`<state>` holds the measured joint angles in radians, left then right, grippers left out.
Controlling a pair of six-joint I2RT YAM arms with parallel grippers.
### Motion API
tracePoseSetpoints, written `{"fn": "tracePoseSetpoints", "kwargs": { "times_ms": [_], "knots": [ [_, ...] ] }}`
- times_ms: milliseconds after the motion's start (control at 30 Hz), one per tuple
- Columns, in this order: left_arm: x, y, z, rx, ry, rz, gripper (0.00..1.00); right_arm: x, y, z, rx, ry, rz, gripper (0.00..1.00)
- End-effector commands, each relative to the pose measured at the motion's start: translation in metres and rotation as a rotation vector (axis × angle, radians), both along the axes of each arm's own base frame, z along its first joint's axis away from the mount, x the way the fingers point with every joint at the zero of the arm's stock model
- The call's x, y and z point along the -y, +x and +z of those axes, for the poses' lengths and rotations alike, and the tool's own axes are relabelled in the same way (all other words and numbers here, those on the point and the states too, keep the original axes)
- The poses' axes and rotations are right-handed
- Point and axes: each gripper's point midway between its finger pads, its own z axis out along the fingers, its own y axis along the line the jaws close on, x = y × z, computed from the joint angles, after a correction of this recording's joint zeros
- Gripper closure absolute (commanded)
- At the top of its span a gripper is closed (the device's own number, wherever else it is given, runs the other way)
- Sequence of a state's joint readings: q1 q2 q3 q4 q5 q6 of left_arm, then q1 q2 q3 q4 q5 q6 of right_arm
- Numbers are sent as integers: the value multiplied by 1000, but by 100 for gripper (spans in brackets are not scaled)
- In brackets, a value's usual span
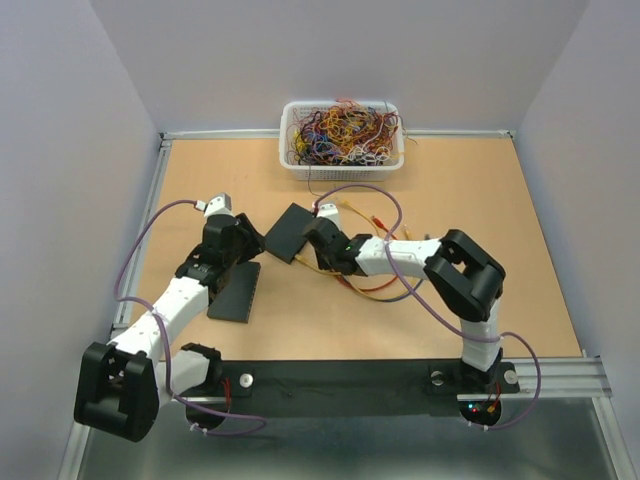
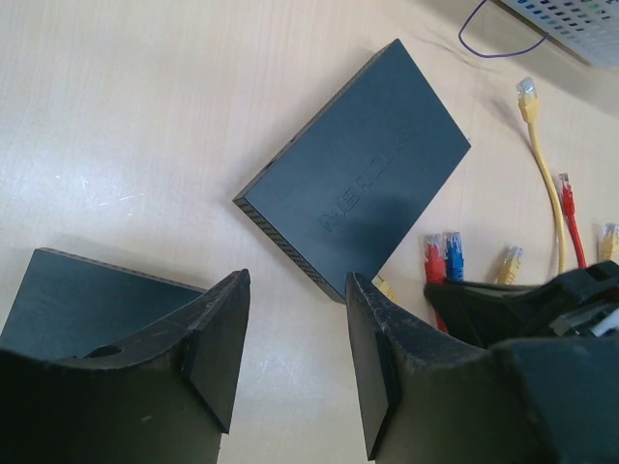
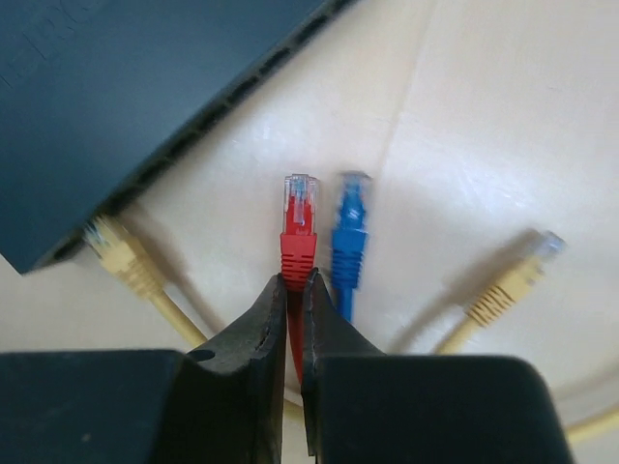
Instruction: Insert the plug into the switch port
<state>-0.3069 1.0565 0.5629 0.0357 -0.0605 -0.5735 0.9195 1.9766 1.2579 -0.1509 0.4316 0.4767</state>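
Red plug [image 3: 299,224] in low right gripper [image 3: 296,286]

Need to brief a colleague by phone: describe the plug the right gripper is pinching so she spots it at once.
Find the black switch lying askew mid-table; cable ends fan out beside it. The right gripper pinches one red plug from behind. Unlike the other red end farther off, it lies directly beside the only blue plug.

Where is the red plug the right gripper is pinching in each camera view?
Top external: not discernible, hidden under the right gripper beside the black switch.
Left wrist: red plug right of centre, next to a blue plug.
Right wrist: red plug centre frame, pinched by the right gripper.
Shared landmark: the black switch.
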Motion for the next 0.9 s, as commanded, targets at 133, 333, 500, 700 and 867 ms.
{"fn": "tracePoseSetpoints", "kwargs": {
  "times_ms": [133, 333, 500, 700, 867],
  "knots": [
    [6, 5, 34, 98, -22, -24, 45, 37, 26, 116, 213, 124, -13, 100],
    [14, 5, 56, 155, -43, -70, 45, 56, 15, 180, 310, 291, 64, 100],
    [41, -1, 84, 250, -102, -192, 45, 44, -29, 200, 340, 438, 300, 99],
    [86, -23, 139, 450, -257, -420, 44, 32, -69, 214, 312, 543, 494, 100],
    [115, -45, 166, 549, -355, -576, 44, 24, -87, 219, 279, 588, 588, 100]
  ]
}}
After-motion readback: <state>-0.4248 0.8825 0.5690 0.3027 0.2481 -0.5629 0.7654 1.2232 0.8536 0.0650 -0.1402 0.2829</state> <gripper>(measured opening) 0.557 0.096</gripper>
